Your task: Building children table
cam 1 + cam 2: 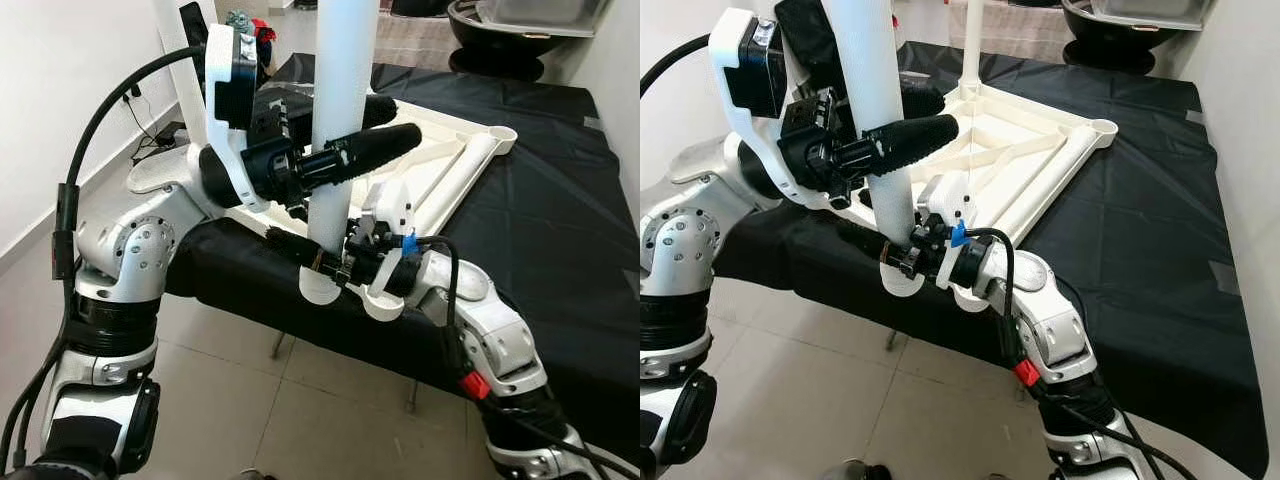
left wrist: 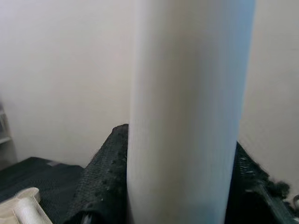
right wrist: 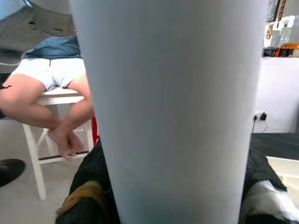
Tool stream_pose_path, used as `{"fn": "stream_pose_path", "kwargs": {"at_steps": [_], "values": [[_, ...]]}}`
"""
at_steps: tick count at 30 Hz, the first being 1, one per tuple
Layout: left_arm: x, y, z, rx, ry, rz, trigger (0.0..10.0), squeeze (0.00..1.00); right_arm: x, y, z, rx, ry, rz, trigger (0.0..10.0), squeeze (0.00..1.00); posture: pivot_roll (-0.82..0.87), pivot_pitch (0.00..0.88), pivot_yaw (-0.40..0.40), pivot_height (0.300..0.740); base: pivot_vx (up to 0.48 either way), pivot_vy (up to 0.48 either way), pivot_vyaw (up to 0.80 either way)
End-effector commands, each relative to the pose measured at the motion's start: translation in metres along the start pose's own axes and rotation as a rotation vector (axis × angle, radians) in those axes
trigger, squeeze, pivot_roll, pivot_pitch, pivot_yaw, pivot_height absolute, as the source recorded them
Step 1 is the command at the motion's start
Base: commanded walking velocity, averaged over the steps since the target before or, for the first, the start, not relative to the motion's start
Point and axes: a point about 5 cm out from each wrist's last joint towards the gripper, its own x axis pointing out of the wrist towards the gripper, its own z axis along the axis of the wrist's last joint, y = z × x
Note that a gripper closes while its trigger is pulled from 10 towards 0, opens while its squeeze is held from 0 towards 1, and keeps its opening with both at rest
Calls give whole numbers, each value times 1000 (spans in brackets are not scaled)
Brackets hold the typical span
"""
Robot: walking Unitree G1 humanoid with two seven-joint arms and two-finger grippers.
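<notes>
Item: children's table, part-built. You are looking at the white tabletop [image 1: 440, 165] lying upside down on the black-covered bench [image 1: 560, 230]. One leg [image 1: 970, 40] is already standing in a corner at 12 o'clock. A second white leg [image 1: 340, 120] is being held upright over the near corner socket [image 1: 325, 288], at 6 o'clock. The left gripper [image 1: 350, 160] is clamping it mid-shaft; the right gripper [image 1: 335, 262] is clamping it near its lower end. Seating looks unfinished. The 2 o'clock socket [image 1: 500, 135] is sitting empty.
</notes>
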Motion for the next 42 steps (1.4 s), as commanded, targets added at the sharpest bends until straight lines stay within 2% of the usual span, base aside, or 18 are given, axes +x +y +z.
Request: {"fn": "stream_pose_path", "kwargs": {"at_steps": [1,2,4,5,14,16,20,22,24,27,29,31,33,36,37,38,39,42], "values": [[8,-4,-4,-44,-17,-45,10000,1000,-1,-11,4,-16,-16,-75,3137,0,-72,80,-11,740,0,0,0],[8,-2,-4,-41,-12,-33,10000,1000,-2,-12,4,-21,-12,-76,9020,0,-71,82,-14,740,0,0,0],[7,-1,-4,-39,-8,-27,10000,1000,-2,-12,4,-23,-9,-76,9020,0,-71,82,-14,740,0,0,0],[7,0,-4,-36,-8,-22,10000,1000,-2,-13,4,-25,-2,-76,10000,0,-69,83,-15,740,0,0,0],[4,9,0,-6,-38,50,10000,1000,-4,-23,-4,-54,64,-128,10000,0,-68,86,-18,740,0,0,0],[-1,20,11,24,-111,141,10000,1000,-9,-39,-11,-80,129,-228,10000,0,-63,97,-24,740,0,0,0],[-3,24,17,35,-140,175,10000,1000,-12,-45,-14,-89,153,-272,10000,0,-60,99,-25,740,0,0,0],[-15,37,34,65,-206,284,10000,1000,-24,-71,-13,-128,193,-417,10000,0,-46,120,-32,740,0,0,0],[-21,41,39,70,-220,321,10000,1000,-28,-80,-10,-141,198,-465,10000,0,-45,122,-33,740,0,0,0],[-30,48,41,68,-213,388,10000,1000,-40,-97,-3,-162,202,-553,10000,0,-36,136,-36,740,0,0,0],[-30,48,41,68,-213,388,10000,1000,-40,-97,-3,-162,202,-553,10000,0,-36,136,-36,740,0,0,0],[-35,52,37,41,-185,434,10000,1000,-52,-112,6,-179,197,-625,10000,0,-31,150,-36,740,0,0,0],[-35,52,37,41,-185,434,10000,1000,-52,-112,6,-179,197,-625,10000,0,-31,150,-36,740,0,0,0],[-39,55,30,15,-141,458,10000,1000,-59,-120,14,-182,180,-656,10000,0,-29,162,-36,740,0,0,0],[-41,56,14,-24,-26,473,10000,1000,-66,-127,27,-172,131,-656,10000,0,-34,176,-33,740,0,0,0],[-41,56,14,-24,-26,473,10000,1000,-66,-127,27,-172,131,-656,10000,0,-34,176,-33,740,0,0,0],[-76,8,-16,-74,145,492,10000,0,-72,-124,45,-148,54,-536,10000,0,-38,201,-28,740,0,0,0],[-76,8,-16,-74,145,492,10000,0,-72,-124,45,-148,54,-536,10000,0,-38,201,-28,740,0,0,0]]}}
